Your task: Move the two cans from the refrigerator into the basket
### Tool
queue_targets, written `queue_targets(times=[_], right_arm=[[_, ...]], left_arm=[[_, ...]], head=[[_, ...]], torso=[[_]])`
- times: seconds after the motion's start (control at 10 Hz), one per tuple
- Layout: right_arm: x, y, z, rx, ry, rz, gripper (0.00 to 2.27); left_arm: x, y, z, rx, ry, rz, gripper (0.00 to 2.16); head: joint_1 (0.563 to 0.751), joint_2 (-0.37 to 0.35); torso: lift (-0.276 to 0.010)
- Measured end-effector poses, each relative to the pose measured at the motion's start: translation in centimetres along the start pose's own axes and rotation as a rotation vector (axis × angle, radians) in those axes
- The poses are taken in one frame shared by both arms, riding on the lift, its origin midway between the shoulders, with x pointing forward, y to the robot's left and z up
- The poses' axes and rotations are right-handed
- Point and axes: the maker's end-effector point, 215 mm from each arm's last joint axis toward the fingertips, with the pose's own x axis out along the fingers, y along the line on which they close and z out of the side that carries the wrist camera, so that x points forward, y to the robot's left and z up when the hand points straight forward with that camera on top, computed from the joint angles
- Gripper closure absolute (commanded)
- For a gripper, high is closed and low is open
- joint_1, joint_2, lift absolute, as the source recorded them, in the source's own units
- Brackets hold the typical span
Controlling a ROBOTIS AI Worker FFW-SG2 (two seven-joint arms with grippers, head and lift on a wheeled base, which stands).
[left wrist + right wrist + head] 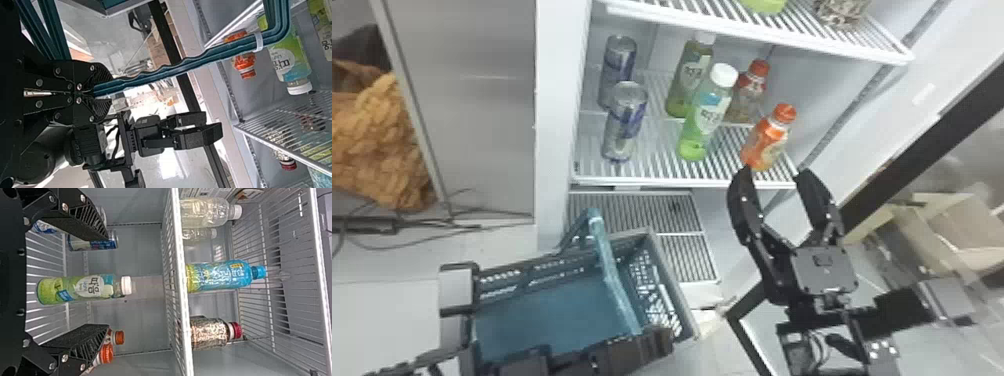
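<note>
I see an open fridge (559,100) beyond the basket (547,315), whose handle (168,74) my left gripper (105,90) clamps. My right gripper (773,172), fingers apart, seems at the first pick; it must shift left toward two upright cans (625,122) inside the fridge.

Three pairs lined up on the white wire shelf (652,181)! Out on the left stood the front can (626,122), the rear can (618,65) right behind; through the middle, two green bottles (707,115), white-capped; and over on the right, two orange-capped bottles (768,137), one behind the other!
</note>
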Motion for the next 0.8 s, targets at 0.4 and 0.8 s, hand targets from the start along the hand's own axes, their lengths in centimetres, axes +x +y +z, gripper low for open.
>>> queue_targets(times=[0.4, 0.8], right_arm=[[0.06, -0.01, -0.17, 0.002, 0.006, 0.0, 0.23], [0.16, 0.07, -0.51, 0.004, 0.017, 0.004, 0.23]], left_arm=[[-0.03, 0.07, 0.13, 0.003, -0.001, 0.004, 1.21], [-0.05, 0.09, 0.23, 0.004, -0.003, 0.004, 1.21]], head=[[0.695, -0.35], [0.695, -0.35]], torso=[[-0.276], [-0.276]])
